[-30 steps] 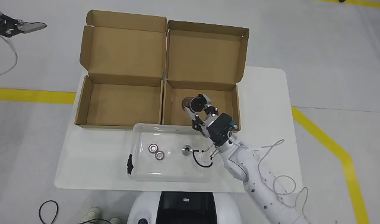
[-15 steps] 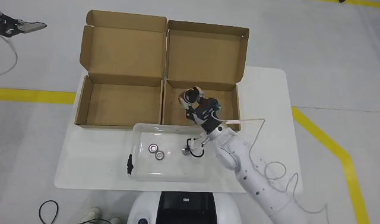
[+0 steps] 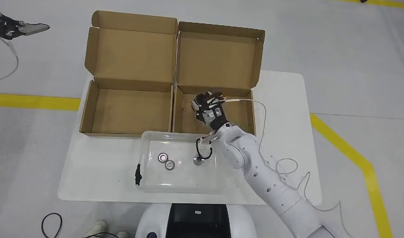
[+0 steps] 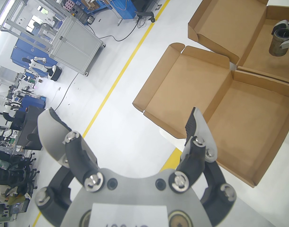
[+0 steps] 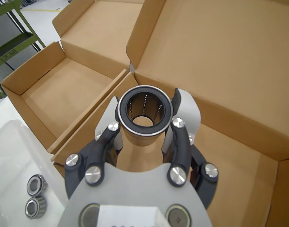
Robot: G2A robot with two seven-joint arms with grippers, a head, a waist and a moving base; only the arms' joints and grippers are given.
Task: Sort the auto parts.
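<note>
My right gripper [image 5: 145,119] is shut on a metal cylindrical bearing [image 5: 144,109], a sleeve with a black-rimmed bore, held upright over the floor of the right cardboard box [image 5: 229,166]. From the top view the right gripper [image 3: 206,104] and bearing [image 3: 202,101] hang over that box [image 3: 243,108], near its left wall. The left cardboard box [image 3: 129,112] holds nothing. My left gripper [image 4: 123,121] is open and bare, out over the floor to the far left of the table [image 3: 28,28]. From there the bearing [image 4: 279,44] shows in the farther box.
A clear plastic tray [image 3: 146,138] sits at the table's front with two small ring bearings [image 3: 166,161] and another small metal part [image 3: 199,160] in it. A black piece [image 3: 137,173] lies at its left end. Both box lids stand open at the back.
The right gripper has carried the bearing a little back and left over the right box, and the wrist has turned. The left arm has stayed still.
</note>
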